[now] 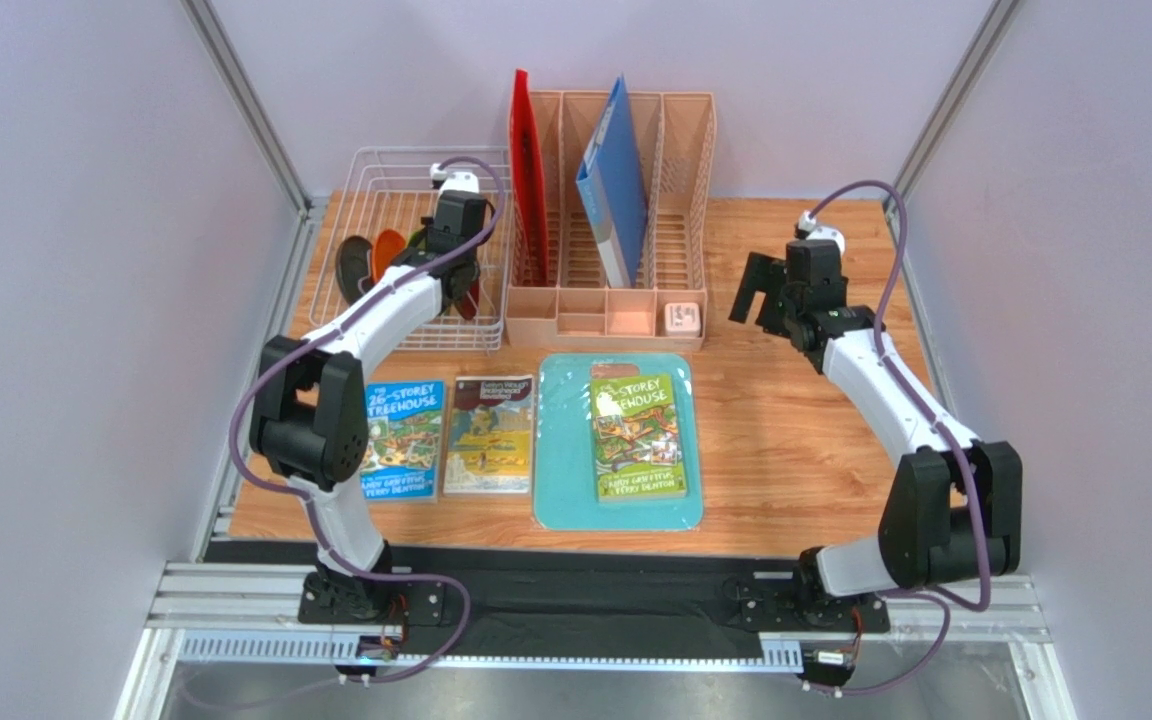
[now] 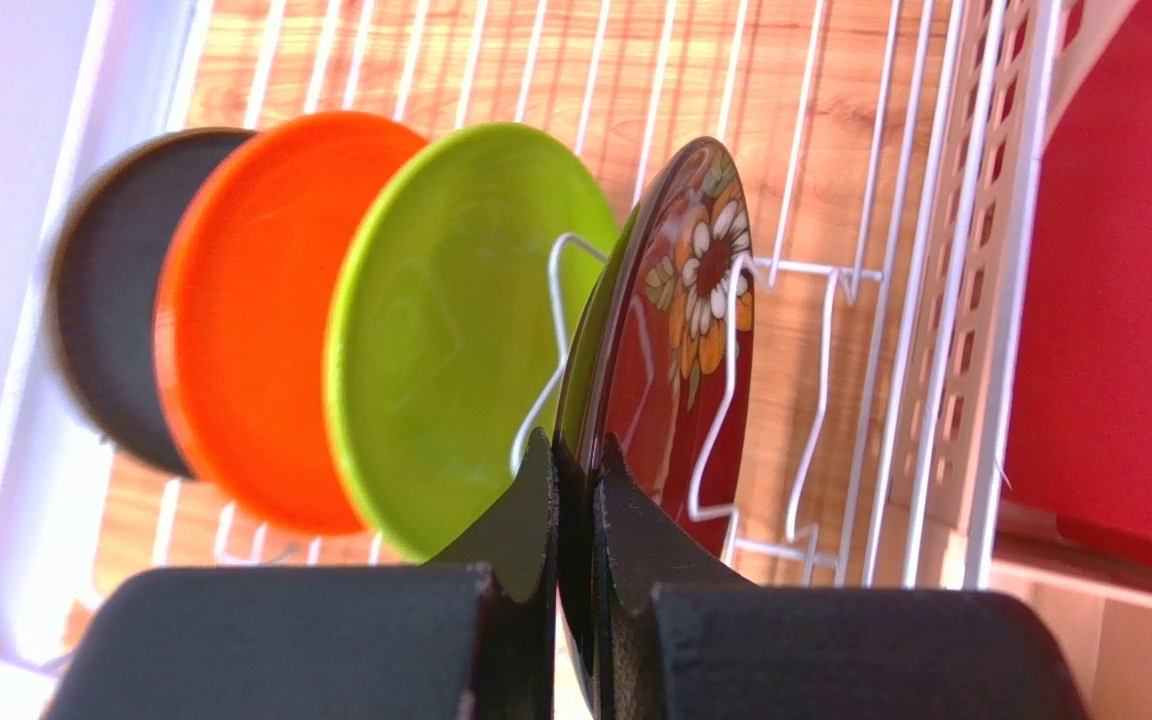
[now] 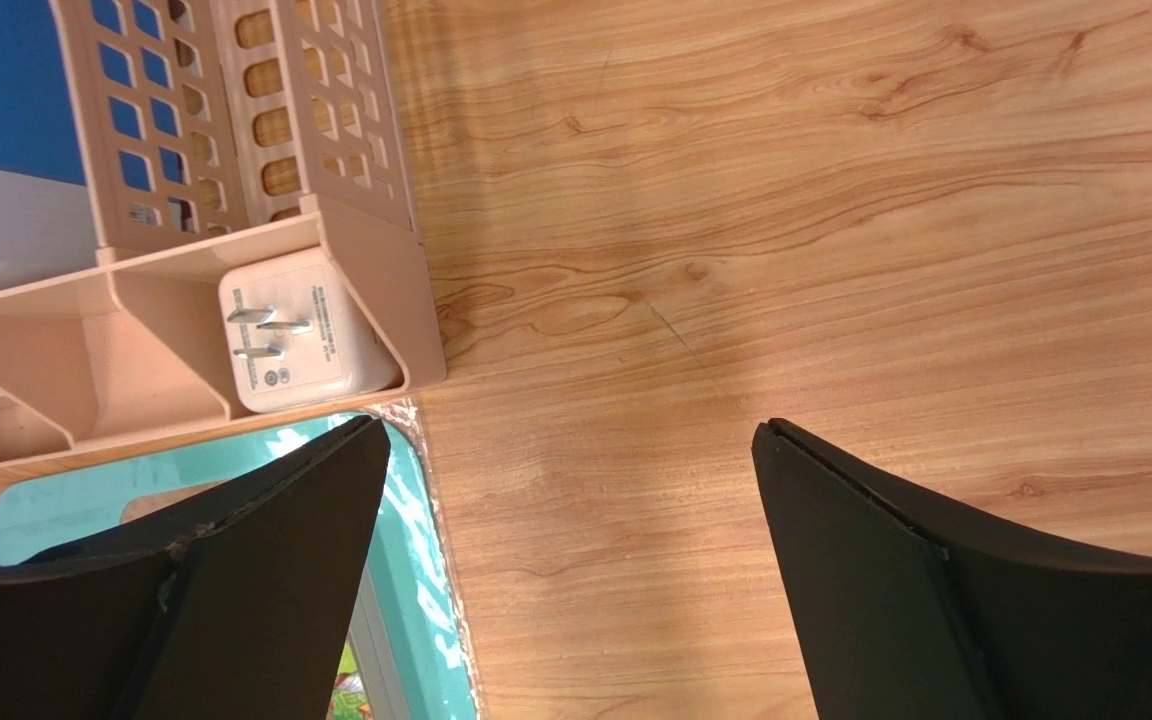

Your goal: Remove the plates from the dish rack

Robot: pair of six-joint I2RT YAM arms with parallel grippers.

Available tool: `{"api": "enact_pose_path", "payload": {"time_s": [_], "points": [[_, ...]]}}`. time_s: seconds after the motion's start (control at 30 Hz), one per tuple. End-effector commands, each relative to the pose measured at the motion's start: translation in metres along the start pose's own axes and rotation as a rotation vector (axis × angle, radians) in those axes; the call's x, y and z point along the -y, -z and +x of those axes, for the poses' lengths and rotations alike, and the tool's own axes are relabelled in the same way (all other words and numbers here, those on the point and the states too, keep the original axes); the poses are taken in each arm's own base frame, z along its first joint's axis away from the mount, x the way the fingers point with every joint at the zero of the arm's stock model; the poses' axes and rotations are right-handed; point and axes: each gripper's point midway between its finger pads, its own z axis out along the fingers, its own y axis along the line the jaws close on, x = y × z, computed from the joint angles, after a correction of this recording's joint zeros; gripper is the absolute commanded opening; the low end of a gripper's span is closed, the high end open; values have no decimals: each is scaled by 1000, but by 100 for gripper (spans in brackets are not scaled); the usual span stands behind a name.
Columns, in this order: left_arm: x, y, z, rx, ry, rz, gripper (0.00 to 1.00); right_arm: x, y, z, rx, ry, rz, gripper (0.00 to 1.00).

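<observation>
Left wrist view: the left pincer [image 2: 575,450] was clamped on the dark red plate [image 2: 687,345], which stood upright in the dish rack [image 2: 19,465] beside the lime green plate [image 2: 447,330]. The right pincer [image 3: 567,435] gaped apart above the worktop [image 3: 838,225].

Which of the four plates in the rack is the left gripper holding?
The dark red flowered plate, at the end of the row: the left gripper pinches its rim. The lime green, orange and dark grey plates stand free.

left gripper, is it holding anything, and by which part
The left gripper pinches the dark red flowered plate by its rim, at the edge nearest the wrist camera; the plate stands in the white wire dish rack.
</observation>
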Motion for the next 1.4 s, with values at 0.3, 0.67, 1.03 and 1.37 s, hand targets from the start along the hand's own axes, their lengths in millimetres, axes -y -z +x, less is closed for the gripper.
{"api": "enact_pose_path", "payload": {"time_s": [0.3, 0.67, 1.03, 1.37], "points": [[-32, 117, -84, 178, 171, 107, 0, -49, 52, -4, 21, -39, -289, 100], [72, 182, -45, 85, 420, 741, 0, -137, 100, 19, -28, -45, -685, 100], [121, 221, -13, 53, 523, 981, 0, -185, 89, 54, -112, -67, -789, 99], [141, 247, -18, 94, 551, 1110, 0, -189, 74, 65, -132, -78, -800, 96]]}}
